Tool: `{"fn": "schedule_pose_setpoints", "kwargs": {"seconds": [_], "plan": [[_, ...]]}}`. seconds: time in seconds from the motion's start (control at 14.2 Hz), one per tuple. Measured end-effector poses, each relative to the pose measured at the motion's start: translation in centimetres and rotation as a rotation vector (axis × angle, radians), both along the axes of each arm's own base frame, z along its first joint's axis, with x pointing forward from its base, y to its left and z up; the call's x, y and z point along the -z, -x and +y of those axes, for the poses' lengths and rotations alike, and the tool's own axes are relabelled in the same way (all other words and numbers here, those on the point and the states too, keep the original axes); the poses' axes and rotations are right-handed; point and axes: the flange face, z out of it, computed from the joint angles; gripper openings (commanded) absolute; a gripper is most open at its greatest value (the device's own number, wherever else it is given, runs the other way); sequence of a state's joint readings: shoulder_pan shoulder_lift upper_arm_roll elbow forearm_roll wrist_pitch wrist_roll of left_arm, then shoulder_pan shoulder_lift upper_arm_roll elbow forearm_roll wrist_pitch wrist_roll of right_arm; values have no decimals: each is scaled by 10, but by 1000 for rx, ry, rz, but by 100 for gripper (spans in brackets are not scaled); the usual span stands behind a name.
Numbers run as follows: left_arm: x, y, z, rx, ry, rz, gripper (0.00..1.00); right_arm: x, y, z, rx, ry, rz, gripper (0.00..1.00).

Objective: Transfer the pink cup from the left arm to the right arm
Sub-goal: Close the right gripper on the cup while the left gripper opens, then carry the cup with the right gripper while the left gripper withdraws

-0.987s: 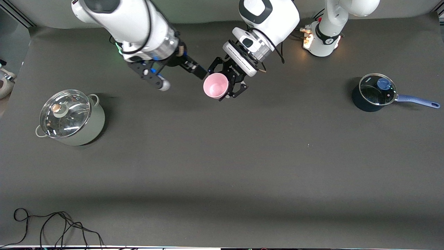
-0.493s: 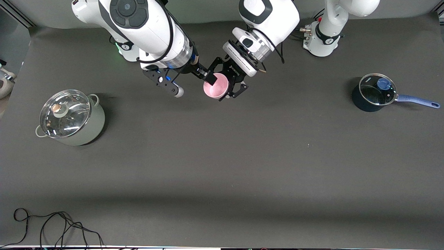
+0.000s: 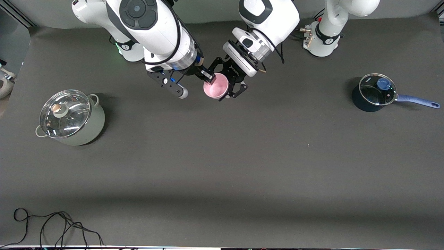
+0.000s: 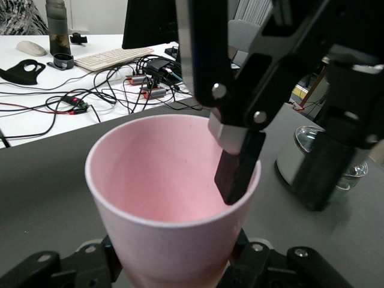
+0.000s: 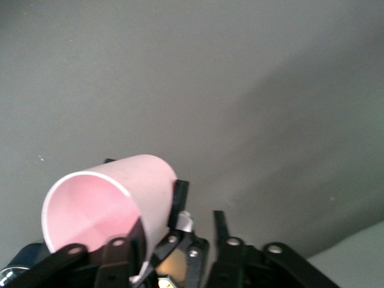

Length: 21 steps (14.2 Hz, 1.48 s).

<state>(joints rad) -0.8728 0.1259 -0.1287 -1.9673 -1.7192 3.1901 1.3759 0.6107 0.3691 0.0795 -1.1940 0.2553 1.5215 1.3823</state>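
Pink cup (image 3: 215,86) pale pink (plain); table (image 3: 222,156) dark grey; pot (image 3: 71,118) sage green; saucepan (image 3: 373,93) navy, blue handle.

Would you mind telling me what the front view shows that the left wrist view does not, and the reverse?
Only the front view shows the blue saucepan, the coiled cable and both arms' bases. Only the left wrist view shows one right finger reaching inside the cup's rim, plus a desk with a keyboard. Both show the pink cup, held over the table by the left gripper, the right gripper at its rim, and the lidded pot.
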Motion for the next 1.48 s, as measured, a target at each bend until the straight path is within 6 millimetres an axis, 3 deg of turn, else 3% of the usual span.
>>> {"fn": "schedule_pose_setpoints", "kwargs": {"seconds": [0.28,0.35,0.42,0.7,0.92,1.13,1.27,1.48], "plan": [[1,5,-4,15,-6,-6,51,0,-2,1,3,-5,-7,0],[1,5,-5,19,-11,-10,65,0,-2,1,3,-4,-5,0],[2,4,-5,19,-12,-11,98,1,-3,1,3,-3,-5,0],[2,-1,1,-4,-6,-1,100,1,-8,-6,-6,-1,-13,0],[2,-3,2,-10,-5,1,100,-2,-21,-23,-39,-3,-42,0],[8,-7,6,-22,-11,10,100,-11,-47,-65,-98,-4,-90,0],[21,-20,18,-55,-25,30,100,-24,-63,-114,-180,8,-114,0],[37,-69,54,-55,38,101,100,-47,-79,-201,-250,37,-124,0]]}}
